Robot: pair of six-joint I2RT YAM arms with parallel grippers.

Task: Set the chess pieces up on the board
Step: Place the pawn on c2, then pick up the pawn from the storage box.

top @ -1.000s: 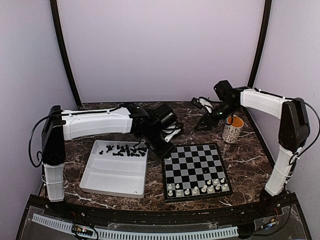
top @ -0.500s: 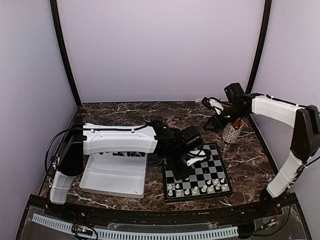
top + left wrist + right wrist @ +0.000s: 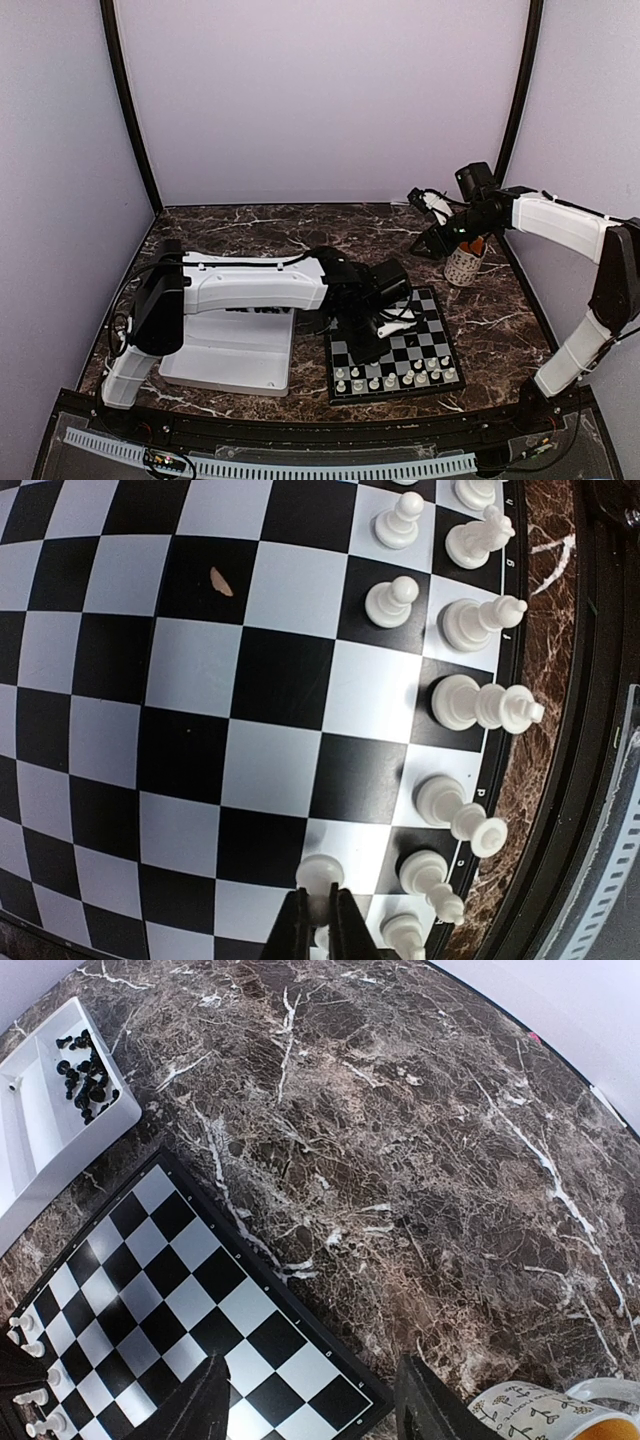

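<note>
The board (image 3: 425, 322) lies right of centre, with white pieces (image 3: 400, 378) along its near edge. My left gripper (image 3: 380, 335) hangs low over the board's left part. In the left wrist view it (image 3: 318, 920) is shut on a white pawn (image 3: 320, 875) just above a pale square in the second row, beside the back-row white pieces (image 3: 470, 702) and two placed pawns (image 3: 388, 602). My right gripper (image 3: 428, 225) is open and empty, raised at the far right near the mug; its wrist view (image 3: 310, 1400) shows the board's far corner (image 3: 300, 1360). Black pieces (image 3: 82, 1078) lie in the tray.
A white tray (image 3: 225, 362) sits left of the board, partly hidden by the left arm. A patterned mug (image 3: 464, 262) with an orange inside stands behind the board at the right. A small tan speck (image 3: 221, 580) lies on a black square.
My left arm has moved nearer and lower over the board and now holds a white pawn low above it. My right gripper has drifted slightly right near the mug.
</note>
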